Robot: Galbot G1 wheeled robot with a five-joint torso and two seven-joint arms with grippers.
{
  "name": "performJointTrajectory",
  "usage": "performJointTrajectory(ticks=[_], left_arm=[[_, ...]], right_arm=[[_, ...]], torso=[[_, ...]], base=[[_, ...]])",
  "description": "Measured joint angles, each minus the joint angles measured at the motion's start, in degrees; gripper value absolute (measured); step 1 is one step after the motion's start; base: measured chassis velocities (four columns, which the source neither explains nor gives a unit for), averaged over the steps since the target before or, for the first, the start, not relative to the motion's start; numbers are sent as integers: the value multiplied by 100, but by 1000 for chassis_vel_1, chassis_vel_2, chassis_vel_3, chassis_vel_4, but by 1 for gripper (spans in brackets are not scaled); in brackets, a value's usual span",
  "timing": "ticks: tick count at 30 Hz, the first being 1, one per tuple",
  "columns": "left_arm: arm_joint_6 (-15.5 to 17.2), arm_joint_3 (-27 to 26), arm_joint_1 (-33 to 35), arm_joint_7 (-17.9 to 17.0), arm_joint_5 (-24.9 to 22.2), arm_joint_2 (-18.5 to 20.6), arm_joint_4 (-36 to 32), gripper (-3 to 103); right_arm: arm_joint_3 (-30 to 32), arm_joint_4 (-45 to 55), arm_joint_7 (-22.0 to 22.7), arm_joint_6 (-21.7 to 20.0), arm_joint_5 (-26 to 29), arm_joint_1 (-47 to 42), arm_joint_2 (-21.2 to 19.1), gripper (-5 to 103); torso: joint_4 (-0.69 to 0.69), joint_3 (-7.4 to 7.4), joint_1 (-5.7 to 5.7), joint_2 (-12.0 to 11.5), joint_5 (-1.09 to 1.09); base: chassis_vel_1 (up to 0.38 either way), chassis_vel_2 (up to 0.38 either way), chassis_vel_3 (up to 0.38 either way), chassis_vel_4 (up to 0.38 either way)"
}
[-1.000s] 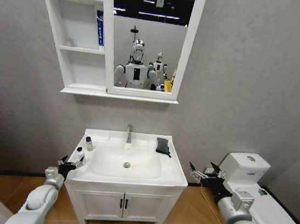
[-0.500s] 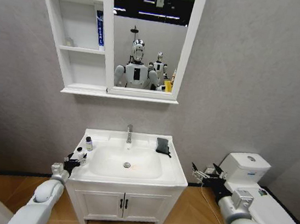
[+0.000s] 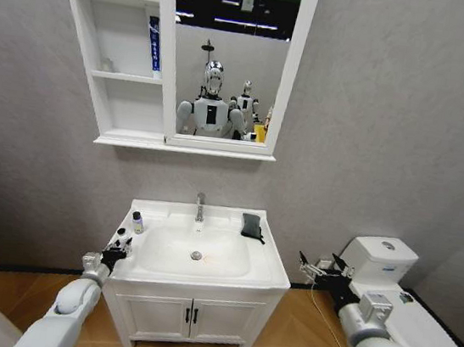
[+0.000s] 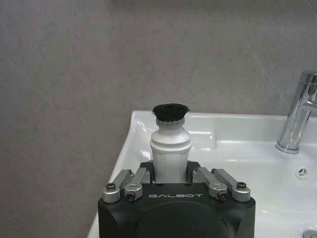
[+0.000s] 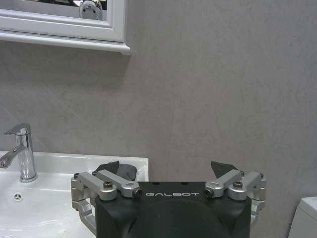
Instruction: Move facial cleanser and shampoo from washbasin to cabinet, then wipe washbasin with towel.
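The white washbasin (image 3: 228, 267) sits on its vanity below the wall cabinet (image 3: 114, 107). My left gripper (image 3: 116, 251) is at the basin's left edge, shut on a white bottle with a black brush top that stands upright between its fingers (image 4: 194, 171). A second small dark-capped bottle (image 3: 137, 223) stands just behind it on the rim. The dark folded towel (image 3: 251, 225) lies at the basin's back right corner. My right gripper (image 3: 320, 271) hangs open beside the basin's right side, holding nothing.
A chrome tap (image 3: 200, 206) rises at the basin's back centre. A white toilet (image 3: 406, 316) stands close to my right arm. The cabinet shelves hold a blue item (image 3: 154, 43); a mirror (image 3: 229, 62) adjoins them. The vanity doors (image 3: 192, 315) are closed.
My left gripper, open a second ago beside the basin, moved in on the brush-topped bottle and closed around it. The right arm barely shifted.
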Motion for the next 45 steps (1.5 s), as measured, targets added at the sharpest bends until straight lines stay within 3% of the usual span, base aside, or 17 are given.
performJointTrajectory(ticks=[4, 6, 7, 10, 11, 13, 17, 19, 21, 24, 25, 27, 28, 32, 39, 42, 45], left_arm=[[226, 3, 32, -367, -308, 296, -522, 32], [508, 39, -66, -953, -875, 801, -1238, 32], [508, 39, -66, -953, -875, 801, -1238, 32], [1121, 155, -669, -1843, -1964, 1878, -2012, 32], [1121, 155, -669, -1843, -1964, 1878, -2012, 32], [1475, 403, -1414, -2079, -2773, 2527, -2085, 32], [1702, 851, -2362, -2124, -3361, 2905, -1808, 32], [1865, 1737, -3780, -2049, -3708, 3105, -1150, 32], [1912, 2123, -4346, -1968, -3752, 3110, -868, 32], [1942, 3209, -5830, -1759, -3734, 2843, 78, 31], [1942, 3209, -5830, -1759, -3734, 2843, 78, 31], [1943, 3648, -6626, -1630, -3613, 2387, 896, 31], [1943, 3648, -6626, -1630, -3613, 2387, 896, 31], [1691, 4004, -7483, -1303, -3013, 1530, 2476, 31], [1414, 4101, -7859, -905, -2436, 892, 3470, 31], [1462, 4065, -7870, -884, -2352, 847, 3532, 31], [1775, 3943, -7878, -870, -2268, 877, 3557, 31]], right_arm=[[-45, -37, 6, -22, -6, 83, 13, 100], [-86, -55, 16, -48, -6, 150, 19, 100], [-86, -55, 16, -48, -6, 150, 19, 100], [-142, -64, 19, -72, -15, 193, 65, 100], [-142, -64, 19, -72, -15, 193, 65, 100], [-185, -64, 7, -107, -29, 205, 98, 100], [-209, -56, -2, -135, -32, 232, 109, 100], [-201, -54, -7, -143, -31, 254, 108, 100], [-187, -55, -10, -143, -31, 255, 107, 100], [-142, -76, -13, -152, -30, 237, 110, 100], [-142, -76, -13, -152, -30, 237, 110, 100], [-106, -86, -18, -153, -25, 202, 117, 100], [-106, -86, -18, -153, -25, 202, 117, 100], [-29, -135, -15, -123, -59, 143, 171, 100], [21, -141, 4, -109, -101, 93, 291, 100], [56, -142, 17, -98, -102, 71, 313, 100], [78, -167, 23, -52, -131, 34, 325, 100]], torso=[[2, 0, 0, -1, -1], [3, 0, 0, 0, -1], [3, 0, 0, 0, -1], [0, 0, -1, 1, 1], [0, 0, -1, 1, 1], [1, 0, -1, 1, 2], [2, 0, -1, 1, -1], [0, 0, 0, 0, 0], [1, 0, 0, 0, -2], [-1, 1, 0, 0, 2], [-1, 1, 0, 0, 2], [0, 1, 0, 0, -1], [0, 1, 0, 0, -1], [3, 1, 1, 0, -2], [-3, 2, 2, -1, 2], [0, 1, 1, 0, 2], [4, 0, 0, 0, 0]], base=[[0, 0, 0, 0], [0, 0, 0, 0], [0, 0, 0, 0], [0, 0, 0, 0], [0, 0, 0, 0], [0, 0, 0, 0], [0, 0, 0, 0], [0, 0, 0, 0], [0, 0, 0, 0], [0, 0, 0, 0], [0, 0, 0, 0], [0, 0, 0, 0], [0, 0, 0, 0], [0, 0, 0, 0], [0, 0, 0, 0], [0, 0, 0, 0], [0, 0, 0, 0]])
